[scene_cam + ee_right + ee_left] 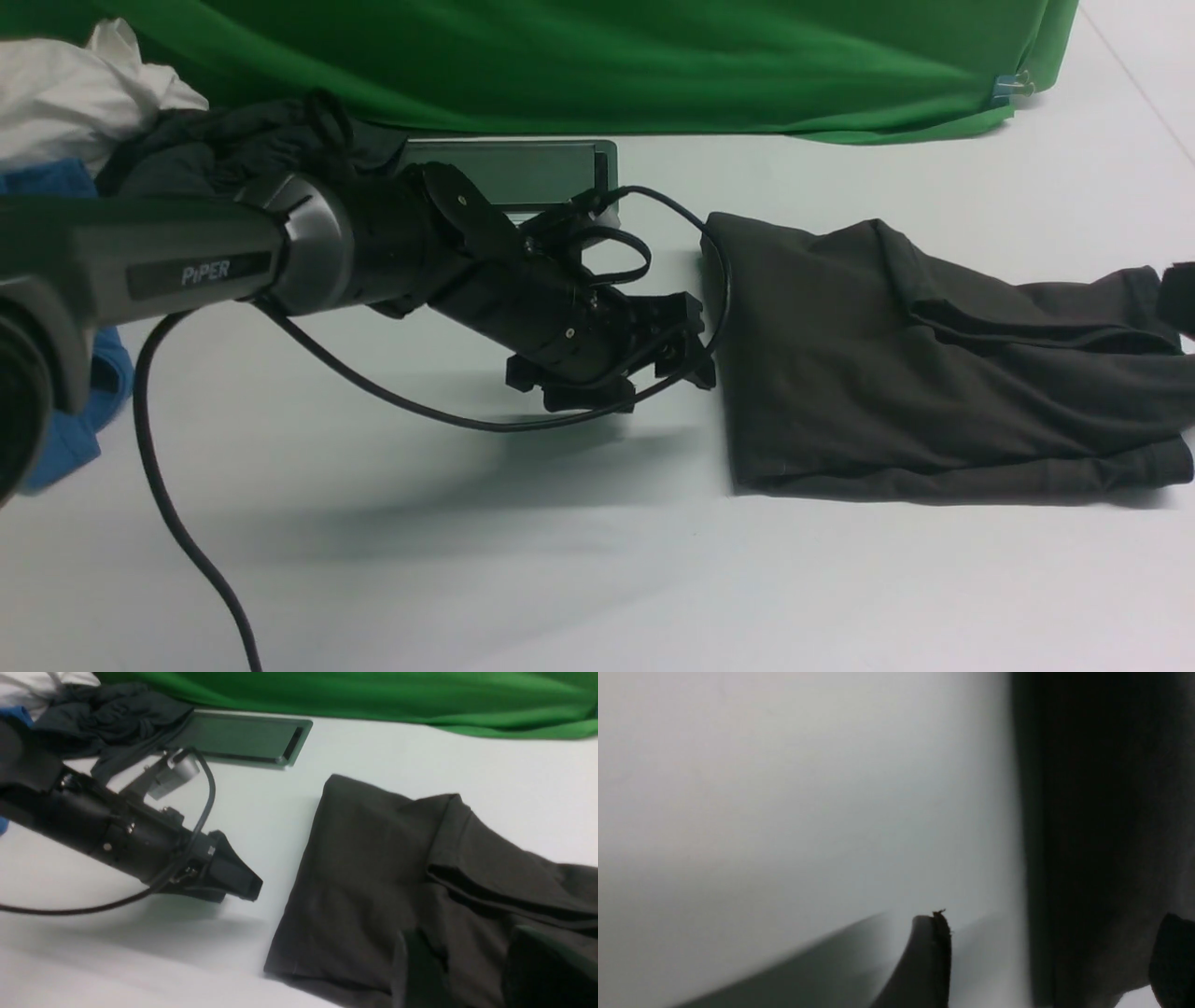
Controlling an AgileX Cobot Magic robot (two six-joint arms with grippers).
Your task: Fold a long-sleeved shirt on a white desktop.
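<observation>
The long-sleeved shirt point(887, 392), dark brownish-charcoal, lies partly folded on the right half of the white desktop point(467, 560). My left gripper point(686, 350) sits low at the shirt's left edge. In the left wrist view it point(1052, 961) is open, and the shirt's edge point(1101, 812) lies between its widely spread fingers point(931, 961). My right gripper point(1178, 299) shows only as a dark block at the frame's right edge. In the right wrist view it point(472, 975) is partly open and empty, high above the shirt point(373, 868).
The silver-framed cable hatch point(523, 173) lies behind the left arm. A green backdrop point(597, 56) runs along the back. At far left is a pile: a greenish-black garment point(233, 140), white cloth point(65, 93) and a blue tee point(75, 439). The arm's cable point(187, 532) trails over the desktop.
</observation>
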